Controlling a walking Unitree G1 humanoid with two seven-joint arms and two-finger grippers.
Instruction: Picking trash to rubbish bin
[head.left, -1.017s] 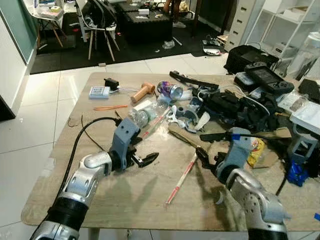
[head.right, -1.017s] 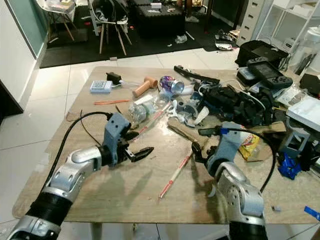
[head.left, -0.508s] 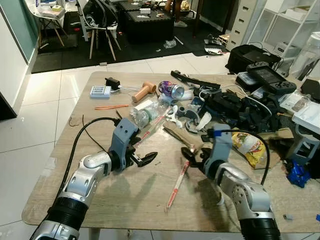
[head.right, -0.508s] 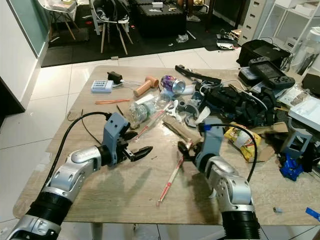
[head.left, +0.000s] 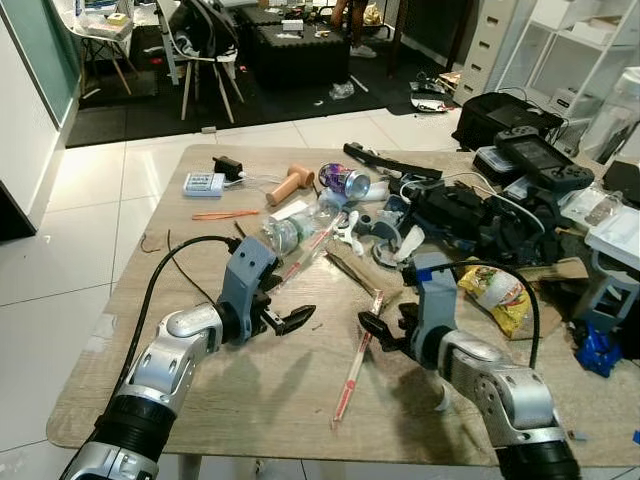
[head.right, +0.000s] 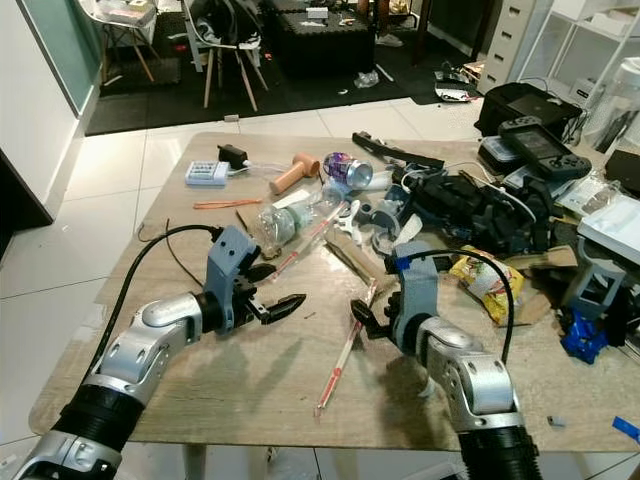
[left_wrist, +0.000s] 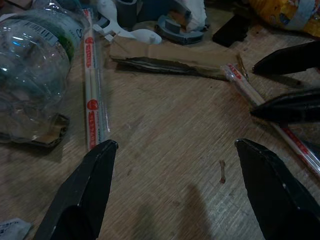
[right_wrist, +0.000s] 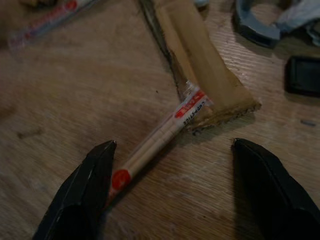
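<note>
A long wrapped chopstick pack (head.left: 355, 362), white with red marks, lies on the wooden table (head.left: 250, 400). My right gripper (head.left: 372, 328) is open just right of the pack's upper half. In the right wrist view the pack (right_wrist: 160, 132) runs between the fingertips (right_wrist: 95, 175), with its end on a cardboard strip (right_wrist: 200, 75). My left gripper (head.left: 295, 318) is open and holds nothing, low over bare table to the left of the pack. A second wrapped pack (left_wrist: 92, 95) and a crushed clear bottle (head.left: 290, 232) lie beyond the left gripper.
Clutter fills the far half of the table: a purple can (head.left: 345, 182), a yellow snack wrapper (head.left: 495, 290), black gear and cables (head.left: 470, 215), a wooden mallet (head.left: 288, 185), and a white remote (head.left: 202, 184). A black cable (head.left: 165, 265) trails from my left arm.
My right gripper has shifted slightly left, from beside the yellow wrapper to the chopstick pack. The left arm has stayed in place.
</note>
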